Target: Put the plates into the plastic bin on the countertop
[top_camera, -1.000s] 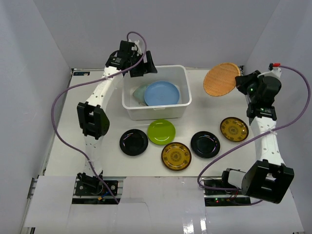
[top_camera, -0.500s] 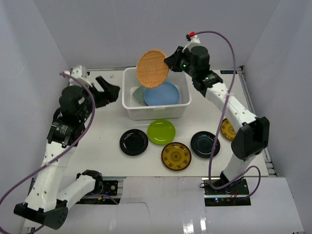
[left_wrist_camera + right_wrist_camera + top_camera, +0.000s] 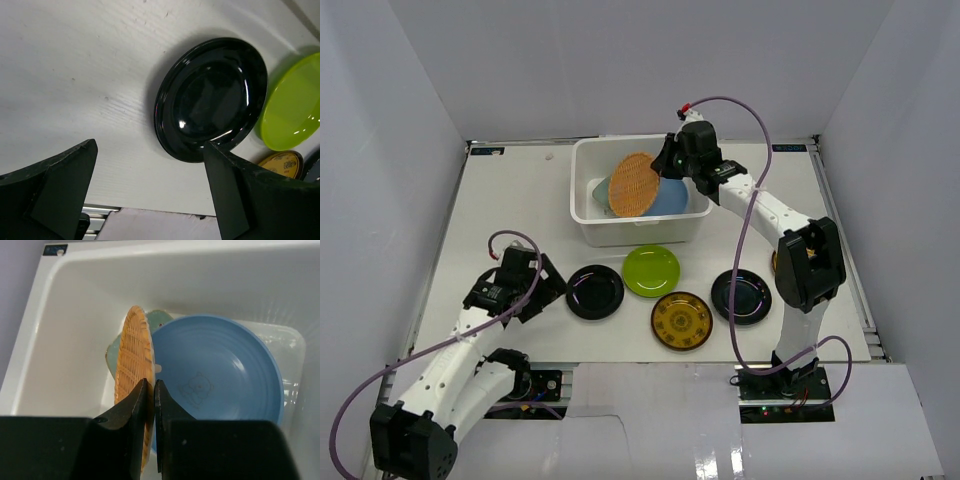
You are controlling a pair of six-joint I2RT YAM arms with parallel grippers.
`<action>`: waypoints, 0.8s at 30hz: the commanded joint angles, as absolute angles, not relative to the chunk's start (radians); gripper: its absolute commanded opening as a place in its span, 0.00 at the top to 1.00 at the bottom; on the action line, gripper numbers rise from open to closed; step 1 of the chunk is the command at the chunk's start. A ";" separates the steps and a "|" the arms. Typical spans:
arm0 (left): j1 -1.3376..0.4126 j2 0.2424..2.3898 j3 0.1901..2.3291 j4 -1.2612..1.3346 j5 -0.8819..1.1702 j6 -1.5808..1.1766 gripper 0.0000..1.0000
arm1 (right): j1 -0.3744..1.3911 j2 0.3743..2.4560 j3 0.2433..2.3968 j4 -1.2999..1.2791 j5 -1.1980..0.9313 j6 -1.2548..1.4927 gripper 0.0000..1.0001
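My right gripper (image 3: 660,170) is shut on the rim of the orange woven plate (image 3: 632,185) and holds it on edge inside the white plastic bin (image 3: 638,232). In the right wrist view the jaws (image 3: 151,382) pinch the orange plate (image 3: 131,360) above the light blue plate (image 3: 220,385) and the pale mint plate (image 3: 162,320). My left gripper (image 3: 552,285) is open and empty, low over the countertop just left of a glossy black plate (image 3: 594,292). That black plate (image 3: 210,97) lies beyond the open fingers (image 3: 150,145).
In front of the bin lie the lime green plate (image 3: 651,270), a gold-patterned plate (image 3: 681,320) and a second black plate (image 3: 741,296). Another gold-patterned plate (image 3: 776,262) is mostly hidden behind the right arm. Grey walls enclose the countertop (image 3: 500,200).
The right arm swung the orange plate from the far right over the bin and lowered it inside. The left arm drew back from the bin and dropped near the left black plate.
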State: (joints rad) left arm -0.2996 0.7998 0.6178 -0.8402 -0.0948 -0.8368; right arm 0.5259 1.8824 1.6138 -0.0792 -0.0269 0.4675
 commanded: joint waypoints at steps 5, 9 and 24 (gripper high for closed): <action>-0.296 0.879 0.479 -0.648 0.075 -0.959 0.02 | 0.525 1.867 1.572 -0.026 -0.006 0.456 0.75; -0.296 0.945 0.425 -0.511 0.086 -0.965 0.10 | 0.526 1.836 1.552 -0.043 0.035 0.433 0.54; -0.295 1.114 0.387 -0.324 0.028 -0.927 0.61 | 0.641 1.297 0.976 0.084 0.011 0.419 0.31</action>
State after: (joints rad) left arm -0.2962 1.0981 0.4179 -0.3431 0.0734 -0.9455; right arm 0.5720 1.3582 1.1076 0.0116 0.0242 0.4114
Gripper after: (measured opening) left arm 0.410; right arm 0.704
